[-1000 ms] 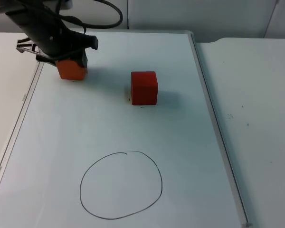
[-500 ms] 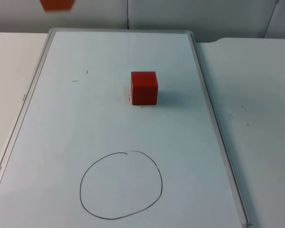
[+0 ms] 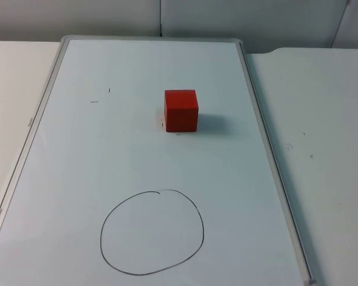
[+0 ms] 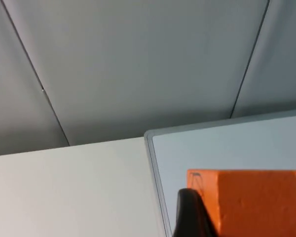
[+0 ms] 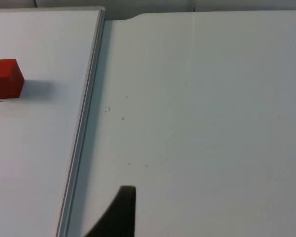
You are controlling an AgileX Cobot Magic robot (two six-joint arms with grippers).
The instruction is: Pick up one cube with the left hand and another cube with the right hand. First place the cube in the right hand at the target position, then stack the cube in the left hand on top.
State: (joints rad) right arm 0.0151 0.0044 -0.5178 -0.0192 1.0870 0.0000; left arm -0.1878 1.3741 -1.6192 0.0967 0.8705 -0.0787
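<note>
Nearest in the top view, a hand-drawn black circle [image 3: 152, 232] marks the whiteboard [image 3: 77, 155] that lies flat on the white counter [image 3: 322, 119]. Farther up the board, well apart from the circle, a red cube [image 3: 181, 110] sits upright on the board's surface, no claw near it.

The right claw [image 5: 119, 212] hangs above the bare counter beside the board's metal frame; one dark fingertip shows and I cannot tell whether its fingers are spread or closed. The red cube [image 5: 6, 78] lies on the board across the frame, well apart from that claw.

The left claw [image 4: 197, 217] grips an orange cube [image 4: 251, 202], a black finger [image 4: 190, 215] pressed against the cube's side. It is held above the board's far corner, with the grey partition wall [image 4: 138, 64] beyond.
</note>
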